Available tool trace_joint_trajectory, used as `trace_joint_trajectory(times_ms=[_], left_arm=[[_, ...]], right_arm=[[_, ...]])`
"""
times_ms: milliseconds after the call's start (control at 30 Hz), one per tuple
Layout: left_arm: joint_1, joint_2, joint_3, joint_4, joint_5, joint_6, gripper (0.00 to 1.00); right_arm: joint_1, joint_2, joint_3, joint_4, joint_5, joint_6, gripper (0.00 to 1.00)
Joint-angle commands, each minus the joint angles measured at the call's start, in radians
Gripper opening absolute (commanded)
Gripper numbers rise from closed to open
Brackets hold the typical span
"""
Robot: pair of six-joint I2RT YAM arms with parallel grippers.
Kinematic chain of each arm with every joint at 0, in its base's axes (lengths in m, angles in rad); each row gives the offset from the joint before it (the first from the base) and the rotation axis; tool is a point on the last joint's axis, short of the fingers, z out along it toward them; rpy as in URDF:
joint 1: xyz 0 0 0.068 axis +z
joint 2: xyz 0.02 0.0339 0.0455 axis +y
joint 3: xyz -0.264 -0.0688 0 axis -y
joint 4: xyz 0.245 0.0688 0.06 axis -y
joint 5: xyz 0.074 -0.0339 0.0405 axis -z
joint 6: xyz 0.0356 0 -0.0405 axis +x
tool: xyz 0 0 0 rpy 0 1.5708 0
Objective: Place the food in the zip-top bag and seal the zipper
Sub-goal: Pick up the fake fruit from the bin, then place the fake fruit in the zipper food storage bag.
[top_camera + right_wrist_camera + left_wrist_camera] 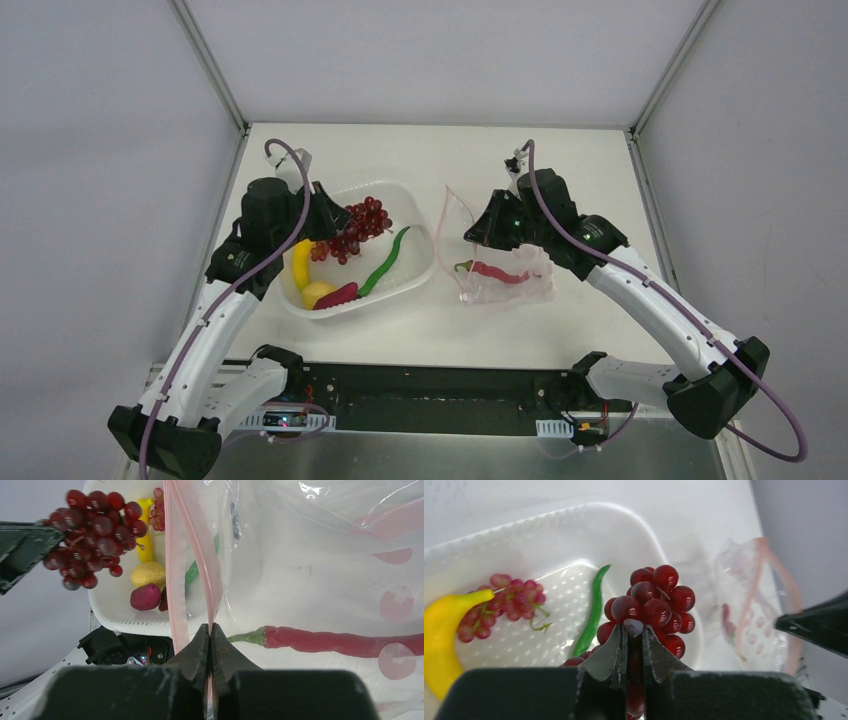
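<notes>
Red grapes [654, 602] clamped in left gripper [634, 630] over tub [574, 515], right gripper [210, 629] pinching zipper [192, 540]; next we swing them into the bag [310, 555] mouth.

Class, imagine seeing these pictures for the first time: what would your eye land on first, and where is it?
A dark red grape bunch is pinched in the left pincer over the white tub. Beside it, the right pincer clamps the pink-red zipper of the clear zip-top bag, holding its mouth up. A red chili lies inside the bag.
</notes>
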Motion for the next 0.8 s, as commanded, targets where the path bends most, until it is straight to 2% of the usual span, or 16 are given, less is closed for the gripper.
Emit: trace_joint_trajectory(times_ms=[0, 100, 267, 367, 500, 667, 767], left_arm=[[-0.023, -0.044, 0.075, 0.12, 0.119, -0.108, 0.0], [-0.056, -0.041, 0.075, 0.207, 0.181, -0.182, 0.0], [-0.171, -0.022, 0.071, 0.261, 0.107, -0.242, 0.0], [-0.223, -0.023, 0.002, 0.477, 0.07, -0.355, 0.0], [-0.248, 0.035, -0.047, 0.771, 0.088, -0.516, 0.0], [-0.313, 0.079, -0.075, 0.874, 0.0, -0.565, 0.0], [-0.353, 0.084, -0.14, 0.986, -0.118, -0.606, 0.0]], right_arm=[[0.005, -0.027, -0.012, 0.064, 0.016, 0.025, 0.0], [0.005, -0.039, -0.03, 0.093, 0.024, 0.047, 0.0], [0.005, -0.062, -0.064, 0.152, 0.039, 0.093, 0.0], [0.005, -0.082, -0.098, 0.202, 0.036, 0.12, 0.0], [0.005, -0.103, -0.122, 0.236, 0.05, 0.139, 0.0], [0.005, -0.122, -0.142, 0.267, 0.066, 0.187, 0.0], [0.005, -0.151, -0.191, 0.353, 0.067, 0.25, 0.0]])
